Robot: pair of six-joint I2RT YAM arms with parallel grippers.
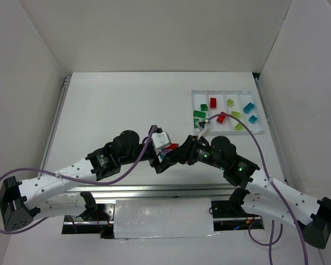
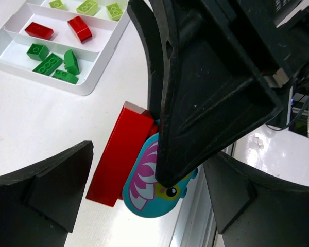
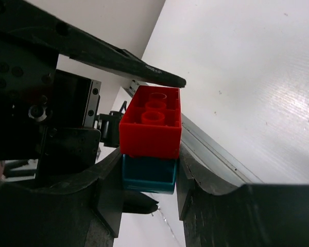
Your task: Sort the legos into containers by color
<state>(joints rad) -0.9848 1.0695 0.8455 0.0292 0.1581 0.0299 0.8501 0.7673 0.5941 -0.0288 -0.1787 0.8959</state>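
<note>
A red lego (image 3: 152,123) stacked on a teal-blue one (image 3: 148,175) hangs well above the table's near middle. My right gripper (image 3: 148,167) is shut on the teal half of this pair. In the left wrist view the pair shows as a red slab (image 2: 118,154) beside a teal face with a printed bird (image 2: 149,190). My left gripper (image 2: 149,172) is open wide, one finger on either side of the pair and touching nothing. In the top view both grippers meet at the pair (image 1: 171,147). The white tray (image 1: 227,91) of containers stands at the right back.
Tray compartments hold dark green legos (image 2: 51,62), red ones (image 2: 80,28) and yellow-green ones (image 2: 87,7); teal ones (image 1: 249,108) lie in the rightmost. The metal rail (image 1: 165,192) at the table's near edge runs just below the grippers. White walls enclose the table.
</note>
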